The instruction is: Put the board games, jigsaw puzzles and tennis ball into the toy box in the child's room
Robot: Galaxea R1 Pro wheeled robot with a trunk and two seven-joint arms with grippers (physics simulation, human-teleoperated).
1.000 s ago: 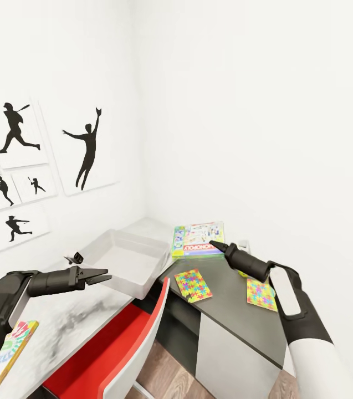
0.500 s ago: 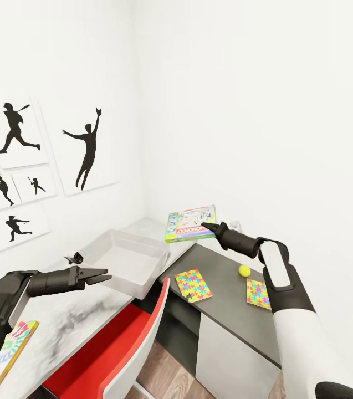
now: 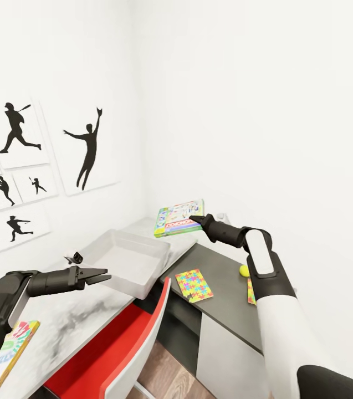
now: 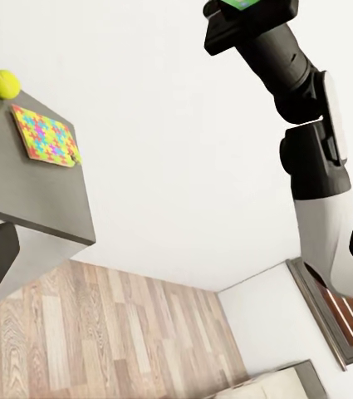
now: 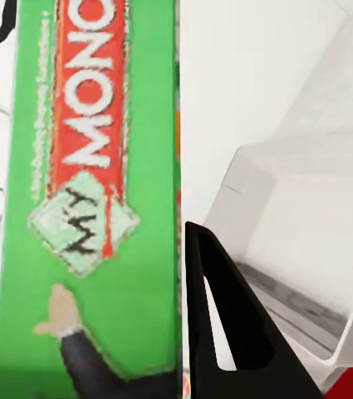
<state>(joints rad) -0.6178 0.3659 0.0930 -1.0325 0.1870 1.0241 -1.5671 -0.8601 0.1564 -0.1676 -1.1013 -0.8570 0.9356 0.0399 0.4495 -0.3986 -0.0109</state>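
Note:
My right gripper (image 3: 194, 220) is shut on a board game (image 3: 179, 218) with a green, red and white cover, held in the air above the table's back corner, just right of the toy box (image 3: 153, 247). The right wrist view shows the green cover (image 5: 93, 208) beside one finger (image 5: 226, 316), with the grey toy box (image 5: 309, 216) beyond. One jigsaw puzzle (image 3: 194, 284) lies on the dark desk; another (image 3: 250, 292) is half hidden behind my right arm. The tennis ball (image 3: 244, 270) sits between them. My left gripper (image 3: 103, 274) hovers open at the box's near side.
A second colourful board game (image 3: 7, 354) lies on the marbled white tabletop (image 3: 76, 321) at the lower left. A red and white chair (image 3: 115, 343) stands tucked under the table. Black sports silhouettes (image 3: 87, 147) hang on the left wall. The left wrist view shows wood-plank floor (image 4: 101, 332).
My right gripper has lifted the board game off the desk and carried it up and to the left, toward the toy box. The left arm has stayed still.

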